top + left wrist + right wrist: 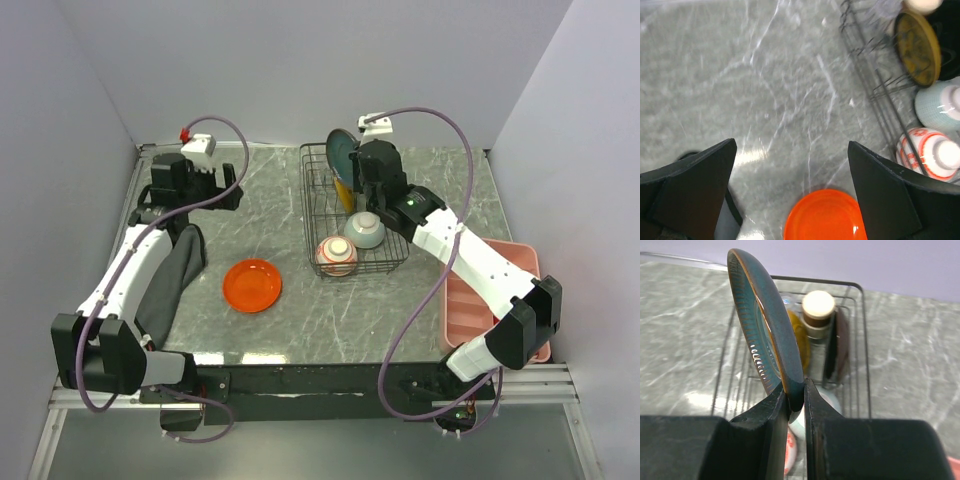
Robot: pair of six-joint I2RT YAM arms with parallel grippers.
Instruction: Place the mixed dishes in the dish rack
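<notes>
My right gripper [796, 395] is shut on the lower rim of the teal plate [767, 325] with an orange-red edge. It holds the plate upright over the far end of the black wire dish rack [318, 215]. In the rack a pale mint bowl [365, 230] and a red-patterned bowl with a white base [337, 256] lie upside down. A small tan cup [818, 307], a yellow dish [801, 342] and a dark brown dish [840, 342] stand further back. My left gripper [195, 198] hangs open over the table at the far left, with nothing between its fingers. An orange-red dish [252, 285] lies flat on the table.
A black cloth [176, 275] lies under my left arm along the table's left side. A pink plastic tray [470, 300] sits at the right, under my right arm. Grey walls close in the table on three sides.
</notes>
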